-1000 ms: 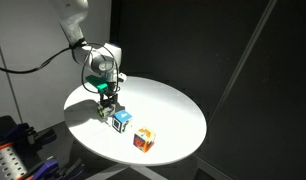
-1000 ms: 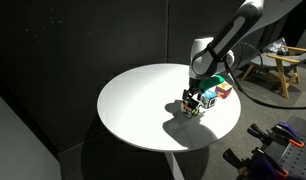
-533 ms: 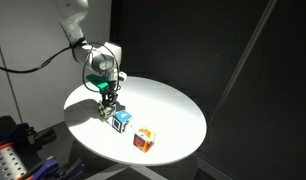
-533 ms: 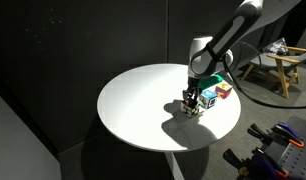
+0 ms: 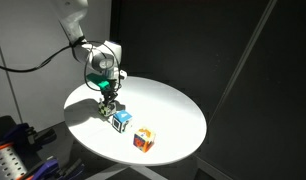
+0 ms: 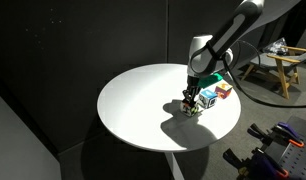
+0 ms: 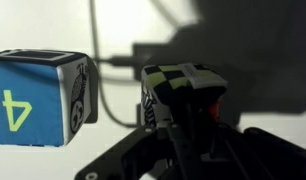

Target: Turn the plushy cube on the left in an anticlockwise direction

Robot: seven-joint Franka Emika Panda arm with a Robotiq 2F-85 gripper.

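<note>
1. Tool point(image 7: 183, 108): in the wrist view it enters from 6 o'clock. The jaws are clamped on the plushy cube point(image 7: 183, 80), one dark jaw against each side. The lower part of the tool is dark and blurred, so no detail can be read. A small red glow shows at approx. 4 o'clock on the cube; its source can't be made out.
2. Plushy cube, wrist view: the top face shows a black/white check with yellow-green. The lower faces are hidden by the jaws.
3. Blue cube point(image 7: 38, 95): at 9 o'clock of the plushy cube, with a clear gap between them. It carries a yellow mark like a "4", and the side face has black markings on white. Its left edge is cut off by the frame.
4. Thin dark line point(image 7: 93, 30) on the table point(image 7: 33, 25): cable or shadow, can't tell.
5. Ext. view: the tool point(image 5: 106, 103) stands vertical at approx. 9 o'clock of the table point(image 5: 173, 105) centre. The plushy cube point(image 5: 105, 112) is under it, mostly covered and too small to read. The blue cube point(image 5: 121, 120) is just beside it at 4 o'clock. The orange cube point(image 5: 143, 140) is further along at 4 o'clock, set apart.
6. Ext. view: the tool point(image 6: 193, 99) is on the plushy cube point(image 6: 194, 109), at 3 o'clock of the table point(image 6: 133, 100) centre. The blue cube point(image 6: 207, 98) and orange cube point(image 6: 223, 90) trail off toward 2 o'clock.
</note>
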